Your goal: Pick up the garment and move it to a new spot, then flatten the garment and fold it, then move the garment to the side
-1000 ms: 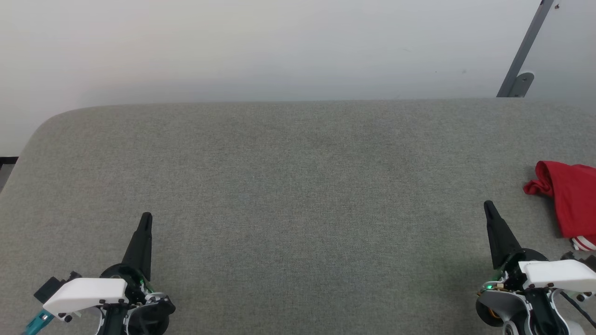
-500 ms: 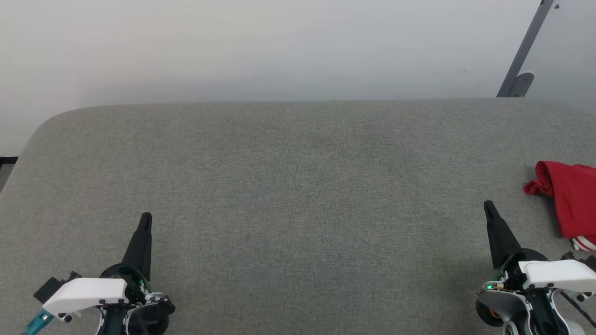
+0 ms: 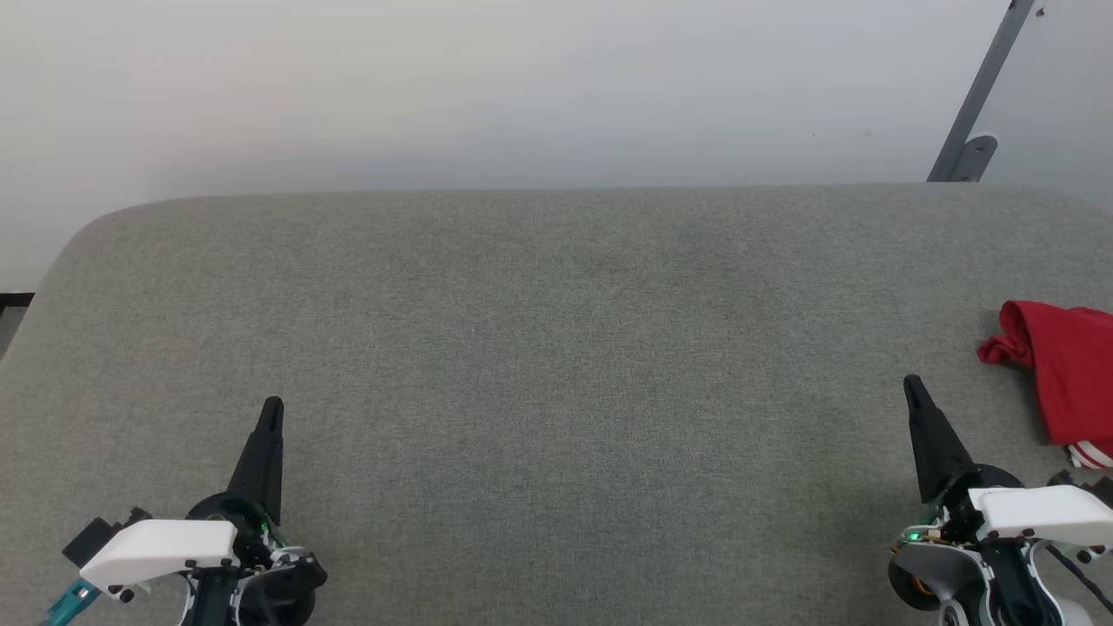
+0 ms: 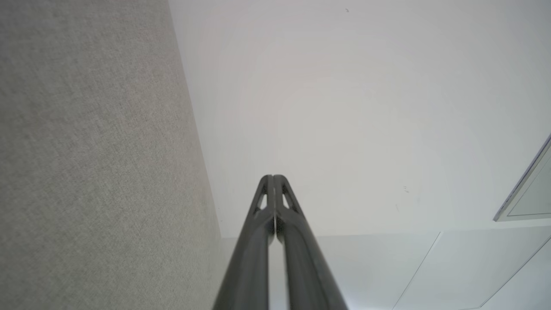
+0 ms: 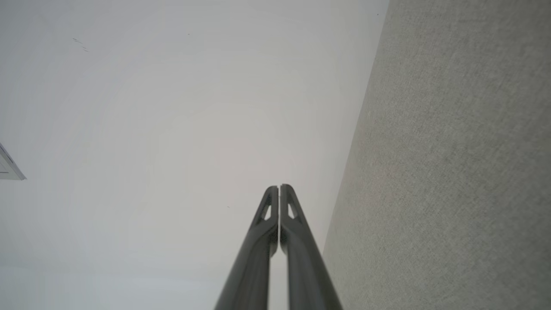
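Head view, contents as they stand.

1. The garment [image 3: 1065,374]: red cloth with a sliver of white-and-red striped trim at its near end. It lies on the right margin of the table [image 3: 556,348] and is cut off by the frame. The part in sight looks bunched and creased rather than squared, but most of it is hidden. Lying off to the side like this would suit a heap waiting to be fetched to the middle, or a bundle already set aside. I cannot say which.

2. Left claw [image 3: 272,409]: at the near left, over bare table, fingers pressed together with nothing between them. The left wrist view confirms the tips are touching.

3. Right claw [image 3: 912,384]: at the near right, just beside the garment but apart from it, likewise pinched closed and empty. Both claws point away from the robot in what I take to be a parked, neutral pose that leaves the middle of the table free for spreading cloth.

4. Wall [image 3: 522,87]: pale, behind the table, with a grey bracket [image 3: 983,96] at the upper right.
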Controlling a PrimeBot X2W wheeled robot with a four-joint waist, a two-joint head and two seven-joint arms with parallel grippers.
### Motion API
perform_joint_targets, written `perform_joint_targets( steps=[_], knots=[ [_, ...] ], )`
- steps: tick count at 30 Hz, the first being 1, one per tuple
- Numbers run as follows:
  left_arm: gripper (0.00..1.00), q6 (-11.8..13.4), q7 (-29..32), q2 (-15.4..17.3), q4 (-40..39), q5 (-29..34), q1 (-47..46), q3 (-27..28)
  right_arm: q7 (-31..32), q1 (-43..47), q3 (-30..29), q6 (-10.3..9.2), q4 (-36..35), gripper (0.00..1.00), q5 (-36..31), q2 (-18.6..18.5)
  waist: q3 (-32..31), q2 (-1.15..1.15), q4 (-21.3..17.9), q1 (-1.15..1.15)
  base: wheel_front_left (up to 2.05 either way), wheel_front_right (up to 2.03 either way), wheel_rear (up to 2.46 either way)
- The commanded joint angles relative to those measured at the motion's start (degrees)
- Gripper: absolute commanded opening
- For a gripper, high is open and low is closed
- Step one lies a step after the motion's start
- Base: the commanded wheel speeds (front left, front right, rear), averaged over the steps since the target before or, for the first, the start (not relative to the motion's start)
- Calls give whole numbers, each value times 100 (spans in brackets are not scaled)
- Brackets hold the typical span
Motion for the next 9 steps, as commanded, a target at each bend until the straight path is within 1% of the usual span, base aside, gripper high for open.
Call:
perform_joint_targets(
  steps=[1,9],
  knots=[
    [0,10,34,-20,0,15,-75,23,13,-26,-10,0,18,0,12,14,0,0,0,0,0,0,0],
    [0,11,39,-22,0,22,-76,27,14,-26,-11,0,18,0,11,14,0,0,0,0,0,0,0]
  ],
)
